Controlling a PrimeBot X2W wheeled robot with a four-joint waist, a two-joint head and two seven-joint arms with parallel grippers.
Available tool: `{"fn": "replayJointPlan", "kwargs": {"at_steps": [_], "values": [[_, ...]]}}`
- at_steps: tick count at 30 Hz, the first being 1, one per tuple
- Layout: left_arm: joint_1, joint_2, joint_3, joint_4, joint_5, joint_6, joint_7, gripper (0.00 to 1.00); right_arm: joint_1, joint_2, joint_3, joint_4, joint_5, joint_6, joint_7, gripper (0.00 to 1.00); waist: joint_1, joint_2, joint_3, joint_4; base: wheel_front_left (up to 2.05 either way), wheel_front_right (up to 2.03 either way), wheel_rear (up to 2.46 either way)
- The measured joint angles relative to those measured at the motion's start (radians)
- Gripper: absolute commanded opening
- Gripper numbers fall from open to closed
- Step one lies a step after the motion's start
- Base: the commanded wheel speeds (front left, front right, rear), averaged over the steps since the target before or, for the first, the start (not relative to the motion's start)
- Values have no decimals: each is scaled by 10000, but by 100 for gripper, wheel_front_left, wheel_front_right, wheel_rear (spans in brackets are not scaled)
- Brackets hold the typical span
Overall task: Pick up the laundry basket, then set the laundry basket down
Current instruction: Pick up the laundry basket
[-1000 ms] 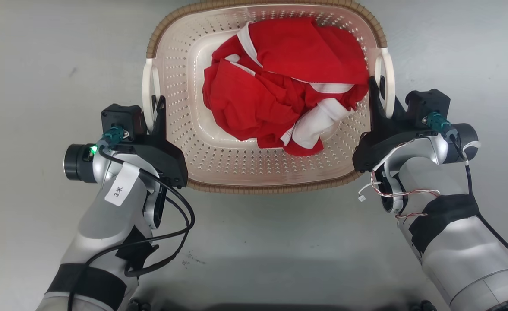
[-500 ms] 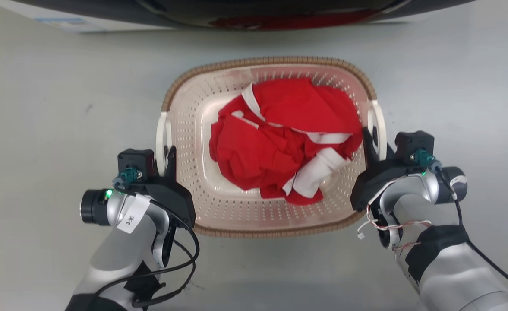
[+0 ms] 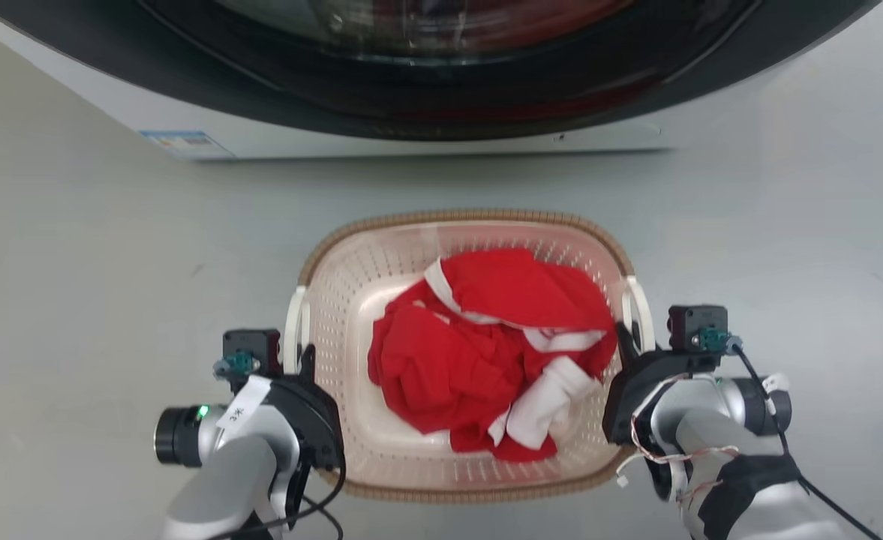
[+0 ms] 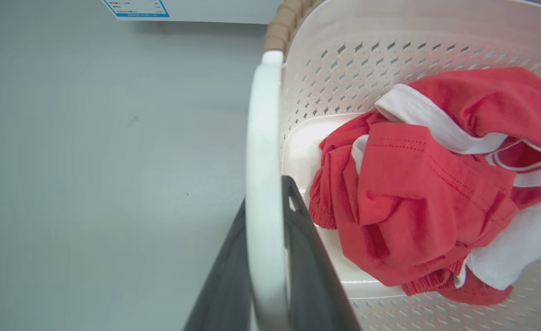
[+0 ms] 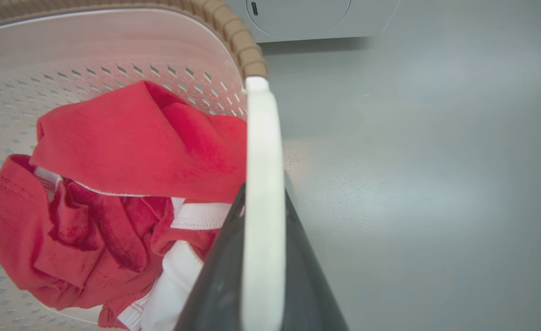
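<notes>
The laundry basket [image 3: 340, 300] is low in front of the washing machine [image 3: 441, 82], over a smooth grey floor [image 3: 73, 262]. I cannot tell if its base touches the floor. It is a rounded rectangle of cream plastic, its walls pricked with rows of small slots and its rim [image 3: 464, 217] brown and woven-looking. Soft red clothes [image 3: 486, 345] with white bands lie heaped inside.

The left gripper [image 3: 302, 358] is clamped on the glossy white left handle [image 4: 262, 184], one dark finger on each side. The right gripper [image 3: 629, 337] grips the right handle [image 5: 263, 184] the same way.

The head view takes in the machine's dark curved door. The left wrist view picks out stitching on the cloth and a blue-edged label [image 4: 134, 8]. The right wrist view catches a round panel [image 5: 298, 11] low on the machine.
</notes>
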Motion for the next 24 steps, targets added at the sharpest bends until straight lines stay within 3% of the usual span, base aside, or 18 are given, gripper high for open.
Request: {"fn": "replayJointPlan", "kwargs": {"at_steps": [24], "values": [[2294,27,-1150,560,-1055,12,1369,0,2425,33,1745,-61,1988,-46,1586,0,0,-2,-3574,165,0,0,0]]}}
